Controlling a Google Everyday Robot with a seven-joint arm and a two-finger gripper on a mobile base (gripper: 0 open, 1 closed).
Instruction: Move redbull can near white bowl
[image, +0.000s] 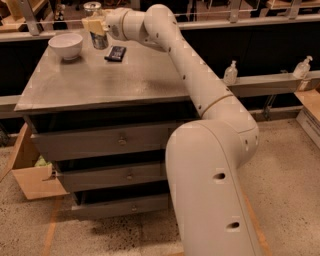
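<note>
Camera view is showing the gripper pinching the redbull can at the table's far edge, just right of the white bowl, a dark packet lying beside the can.

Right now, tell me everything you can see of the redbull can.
The redbull can is a slim metal can with a dark blue-silver body and a shiny top, held upright. The gripper is shut around its upper half near the table's far edge, beside the white bowl but apart from it. Whether its base touches the table is unclear.
</note>
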